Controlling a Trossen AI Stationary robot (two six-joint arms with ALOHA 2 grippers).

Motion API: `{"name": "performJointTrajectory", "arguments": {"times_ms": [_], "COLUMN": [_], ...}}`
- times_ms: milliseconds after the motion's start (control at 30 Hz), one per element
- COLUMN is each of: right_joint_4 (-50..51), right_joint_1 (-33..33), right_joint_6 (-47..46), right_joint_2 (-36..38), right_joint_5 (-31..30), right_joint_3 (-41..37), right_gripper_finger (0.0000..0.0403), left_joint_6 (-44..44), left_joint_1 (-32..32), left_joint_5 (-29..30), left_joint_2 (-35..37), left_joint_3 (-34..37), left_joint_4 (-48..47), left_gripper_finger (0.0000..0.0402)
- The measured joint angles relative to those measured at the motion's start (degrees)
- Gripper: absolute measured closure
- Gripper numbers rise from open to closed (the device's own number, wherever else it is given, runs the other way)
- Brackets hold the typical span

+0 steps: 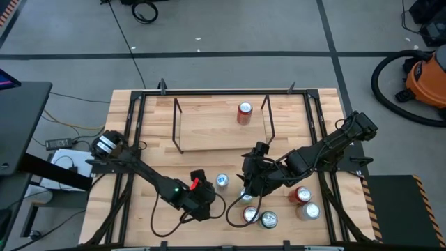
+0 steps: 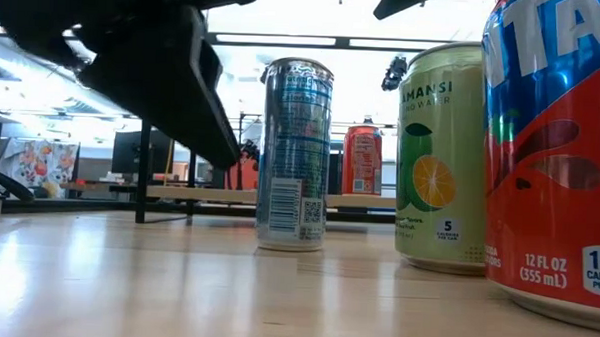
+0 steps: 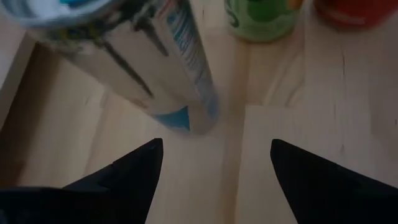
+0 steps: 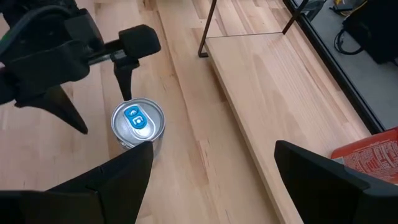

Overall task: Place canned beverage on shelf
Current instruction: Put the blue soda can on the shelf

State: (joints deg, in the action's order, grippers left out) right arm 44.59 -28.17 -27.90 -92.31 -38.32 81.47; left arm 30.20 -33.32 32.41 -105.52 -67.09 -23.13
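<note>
Counter (image 1: 150, 132) centre: a slim blue-and-silver can (image 1: 221, 181) stands upright just ahead of the left gripper (image 1: 206, 193), whose fingers are spread, empty (right gripper (image 1: 249, 183) also open). A red can (image 1: 244, 112) stands on the shelf (image 1: 209, 129).

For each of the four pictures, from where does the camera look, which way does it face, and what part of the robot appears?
High view: above, facing straight down; both arms, shelf.
Low view: table height, facing level across; a dark arm above.
Left wrist view: on the left arm, facing the blue-and-silver can; left gripper open.
Right wrist view: on the right arm; right gripper open, the left arm beyond.
Shared: all four show that can.
</note>
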Motion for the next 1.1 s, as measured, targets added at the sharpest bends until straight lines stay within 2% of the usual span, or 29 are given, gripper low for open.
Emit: {"name": "performJointTrajectory", "arguments": {"times_ms": [200, 433, 600, 867, 1100], "right_joint_4": [0.32, 1.01, 1.38, 0.07, -3.25], "right_joint_1": [0.00, -0.20, -1.41, -2.57, -4.54], "right_joint_6": [-0.11, 0.69, 3.50, 2.65, 8.82], "right_joint_2": [0.00, 0.02, 0.15, 4.02, 13.68], "right_joint_5": [0.42, 0.22, -5.76, -8.67, -21.89], "right_joint_3": [0.00, 0.00, -2.51, -7.31, -8.46], "right_gripper_finger": [0.0056, 0.0056, 0.0056, 0.0056, 0.0056], "left_joint_6": [3.18, 3.06, 2.15, -4.86, -13.57], "left_joint_1": [1.21, 1.71, 2.03, 1.96, 5.44], "left_joint_5": [-5.37, -5.75, -5.69, -4.34, -3.88], "left_joint_2": [2.11, 9.85, 15.41, 18.32, 14.59], "left_joint_3": [0.00, 0.00, 0.00, -4.10, -6.16], "left_joint_4": [-2.47, -8.00, -8.35, -7.45, -1.70], "left_gripper_finger": [0.0089, 0.0088, 0.0088, 0.0088, 0.0088]}}
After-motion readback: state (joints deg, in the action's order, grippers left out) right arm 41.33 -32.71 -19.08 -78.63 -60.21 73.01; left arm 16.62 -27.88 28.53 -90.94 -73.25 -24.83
